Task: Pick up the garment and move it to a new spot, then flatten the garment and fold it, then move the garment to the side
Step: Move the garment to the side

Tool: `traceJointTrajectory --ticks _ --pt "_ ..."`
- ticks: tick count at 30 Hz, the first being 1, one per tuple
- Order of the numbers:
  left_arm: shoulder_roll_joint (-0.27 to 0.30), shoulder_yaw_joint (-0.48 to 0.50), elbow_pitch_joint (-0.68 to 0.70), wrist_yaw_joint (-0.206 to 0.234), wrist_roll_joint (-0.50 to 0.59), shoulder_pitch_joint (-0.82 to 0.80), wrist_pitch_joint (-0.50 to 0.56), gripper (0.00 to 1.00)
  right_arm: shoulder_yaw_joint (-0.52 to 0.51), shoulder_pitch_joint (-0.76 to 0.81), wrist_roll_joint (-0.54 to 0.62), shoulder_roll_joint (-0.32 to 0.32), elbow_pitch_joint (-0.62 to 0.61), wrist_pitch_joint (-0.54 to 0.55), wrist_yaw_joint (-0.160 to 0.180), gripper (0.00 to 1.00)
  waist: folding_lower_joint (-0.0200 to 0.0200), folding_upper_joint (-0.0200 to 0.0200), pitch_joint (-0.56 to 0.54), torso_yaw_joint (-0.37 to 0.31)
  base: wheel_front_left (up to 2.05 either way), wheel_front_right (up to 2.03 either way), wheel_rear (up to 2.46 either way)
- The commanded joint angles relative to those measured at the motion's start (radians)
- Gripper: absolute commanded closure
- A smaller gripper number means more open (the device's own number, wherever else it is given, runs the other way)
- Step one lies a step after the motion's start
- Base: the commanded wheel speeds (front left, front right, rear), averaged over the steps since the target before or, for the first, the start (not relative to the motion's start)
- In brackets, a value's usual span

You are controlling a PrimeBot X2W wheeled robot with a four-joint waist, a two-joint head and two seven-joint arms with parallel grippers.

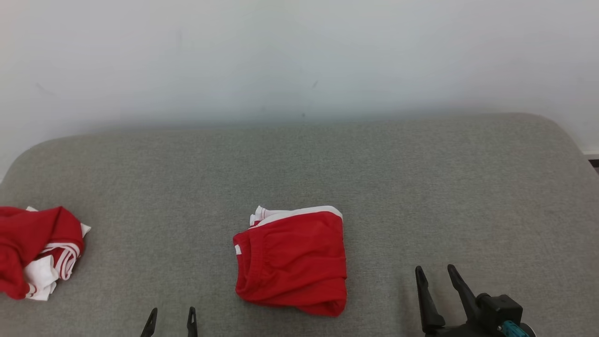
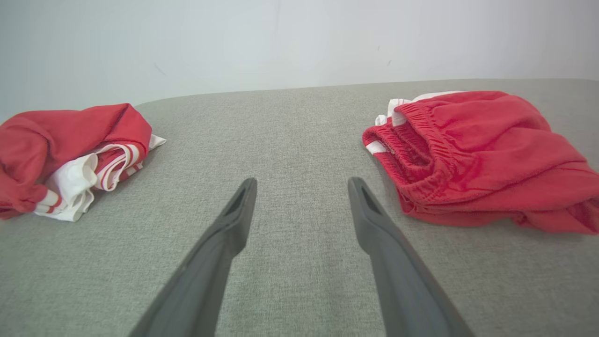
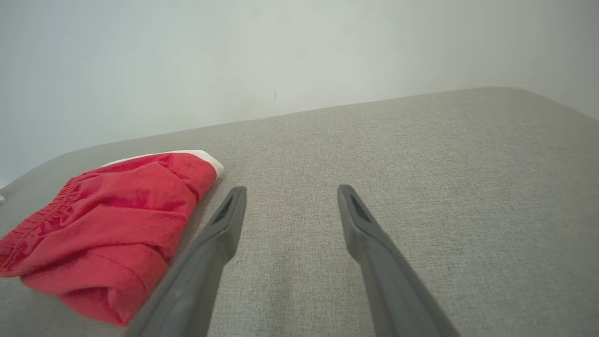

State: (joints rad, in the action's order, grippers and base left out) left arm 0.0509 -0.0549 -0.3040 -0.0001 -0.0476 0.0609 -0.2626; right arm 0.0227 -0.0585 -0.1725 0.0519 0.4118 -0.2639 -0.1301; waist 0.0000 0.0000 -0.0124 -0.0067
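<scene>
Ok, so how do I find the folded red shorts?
Look at the big grey surface by the white wall. Near its middle lie the folded red shorts, a neat square with white trim. The other red garment, far left, is a crumpled heap.

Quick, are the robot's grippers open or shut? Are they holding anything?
Left gripper: open, holding nothing.
Right gripper: open, holding nothing.

I see my left gripper at seven o'clock in the head view, jaws spread, empty. My right gripper sits at five o'clock, jaws wide apart, leaning toward eleven.
</scene>
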Motion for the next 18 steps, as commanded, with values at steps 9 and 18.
traceJointTrajectory --ticks 9,18 --pt "-0.001 -0.035 0.002 -0.004 -0.005 -0.017 -0.003 0.0 0.091 -0.058 -0.054 -0.002 0.035 0.0 -0.001 0.0 0.0 0.0 0.061 0.092 0.0 0.0 0.0" --pt "-0.001 -0.052 -0.007 0.01 -0.023 -0.041 -0.003 0.0 0.18 -0.136 -0.117 -0.001 0.129 0.0 -0.001 0.0 0.0 0.0 0.102 0.169 0.0 0.0 0.0"
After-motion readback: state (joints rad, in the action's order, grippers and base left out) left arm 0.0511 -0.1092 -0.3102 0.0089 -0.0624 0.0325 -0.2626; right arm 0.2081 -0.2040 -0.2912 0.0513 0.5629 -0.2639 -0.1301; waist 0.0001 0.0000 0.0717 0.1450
